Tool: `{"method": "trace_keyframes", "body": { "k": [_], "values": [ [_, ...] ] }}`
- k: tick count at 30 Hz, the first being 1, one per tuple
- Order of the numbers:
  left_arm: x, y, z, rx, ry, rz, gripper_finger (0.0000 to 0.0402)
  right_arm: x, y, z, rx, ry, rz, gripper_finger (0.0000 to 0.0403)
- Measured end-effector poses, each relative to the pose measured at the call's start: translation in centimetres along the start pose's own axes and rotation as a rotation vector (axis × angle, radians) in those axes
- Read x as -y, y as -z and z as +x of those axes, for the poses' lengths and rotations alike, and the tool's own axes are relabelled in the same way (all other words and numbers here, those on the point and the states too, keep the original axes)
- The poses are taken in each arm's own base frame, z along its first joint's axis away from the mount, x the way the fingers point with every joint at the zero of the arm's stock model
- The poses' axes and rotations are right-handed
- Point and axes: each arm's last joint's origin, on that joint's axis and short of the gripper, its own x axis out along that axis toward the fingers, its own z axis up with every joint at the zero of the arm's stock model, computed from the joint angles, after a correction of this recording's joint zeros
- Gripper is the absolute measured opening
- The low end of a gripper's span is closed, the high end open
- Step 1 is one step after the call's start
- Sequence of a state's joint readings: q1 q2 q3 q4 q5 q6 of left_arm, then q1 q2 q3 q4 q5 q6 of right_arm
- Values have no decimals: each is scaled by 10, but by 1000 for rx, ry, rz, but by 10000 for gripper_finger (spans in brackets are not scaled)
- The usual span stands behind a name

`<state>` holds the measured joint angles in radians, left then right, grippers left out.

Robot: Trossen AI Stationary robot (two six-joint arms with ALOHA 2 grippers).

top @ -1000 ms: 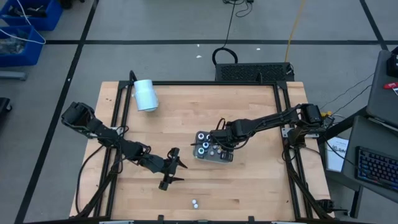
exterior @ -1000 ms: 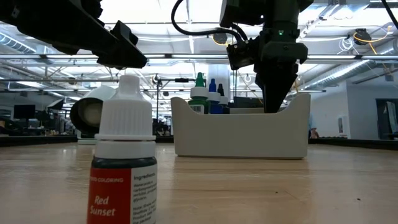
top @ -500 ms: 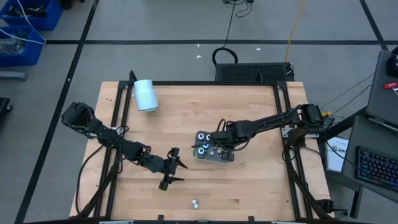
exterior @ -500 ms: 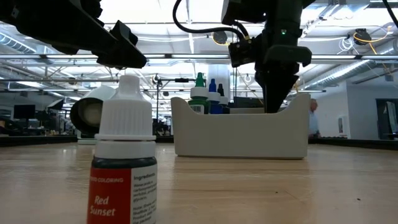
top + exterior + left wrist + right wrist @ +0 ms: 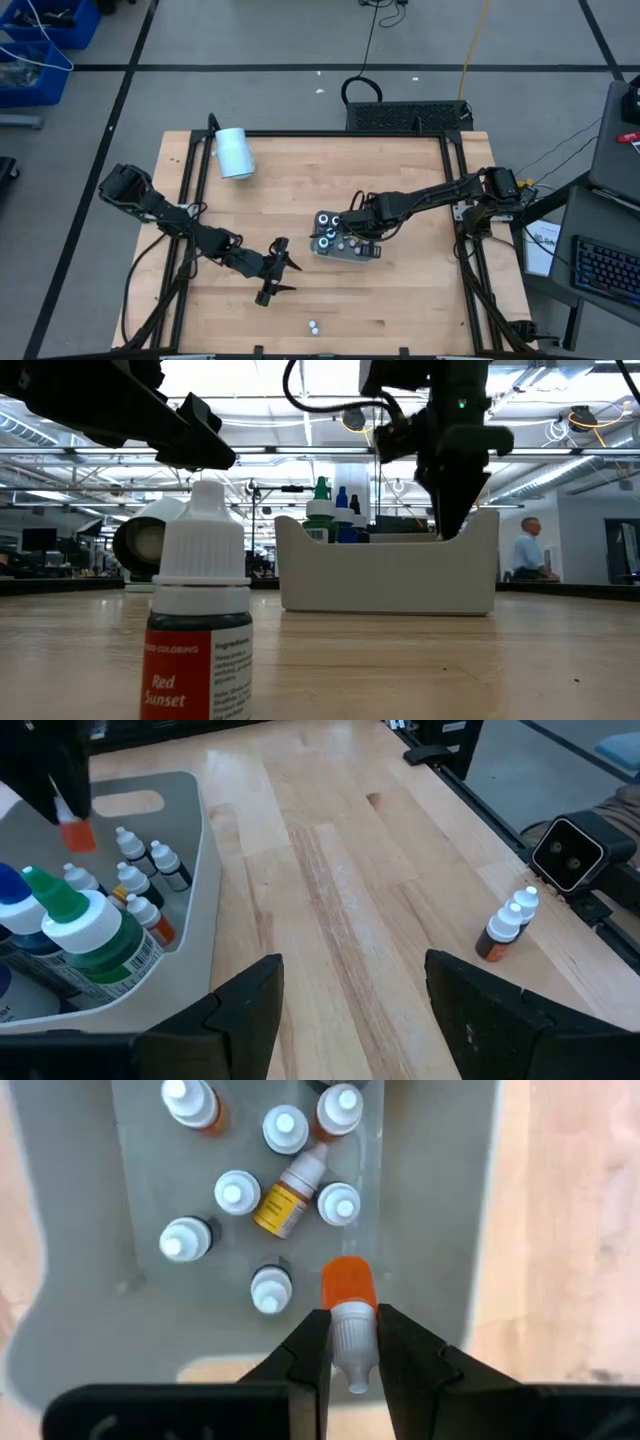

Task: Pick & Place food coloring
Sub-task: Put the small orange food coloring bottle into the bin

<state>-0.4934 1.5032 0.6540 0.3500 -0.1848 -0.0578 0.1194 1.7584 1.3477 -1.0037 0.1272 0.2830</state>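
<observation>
Food coloring bottle [image 5: 347,1305], orange, hangs pinched between the right gripper [image 5: 350,1342] fingers above the grey tray [image 5: 440,1210]. Left gripper [image 5: 350,1010] jaws stand apart, empty.

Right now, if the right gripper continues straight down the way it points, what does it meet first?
Probably the bare floor of the grey tray. The right gripper holds an orange bottle by its cap, pointing into the tray, beside a white-capped bottle. How high it hangs is unclear.
</observation>
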Motion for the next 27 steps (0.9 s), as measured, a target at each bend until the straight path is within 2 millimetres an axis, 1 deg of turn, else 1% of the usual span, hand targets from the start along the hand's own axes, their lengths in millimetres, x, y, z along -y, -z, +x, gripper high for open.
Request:
{"method": "trace_keyframes", "body": {
  "k": [6,10,13,17,22,27],
  "values": [
    [0,0,0,0,0,11,246,0,-8,-22,14,-25,-75,57],
    [0,0,0,0,0,11,246,-1,-9,-23,12,-90,-158,57],
    [0,0,0,0,-1,15,246,-2,-9,-20,-22,-132,-195,57],
    [0,0,0,-1,-1,30,246,-4,-11,-10,-58,-138,-207,57],
    [0,0,0,0,-1,49,246,-5,-15,7,-111,-139,-223,57],
    [0,0,0,1,-1,55,246,-4,-17,16,-136,-133,-227,57]
  ]
}}
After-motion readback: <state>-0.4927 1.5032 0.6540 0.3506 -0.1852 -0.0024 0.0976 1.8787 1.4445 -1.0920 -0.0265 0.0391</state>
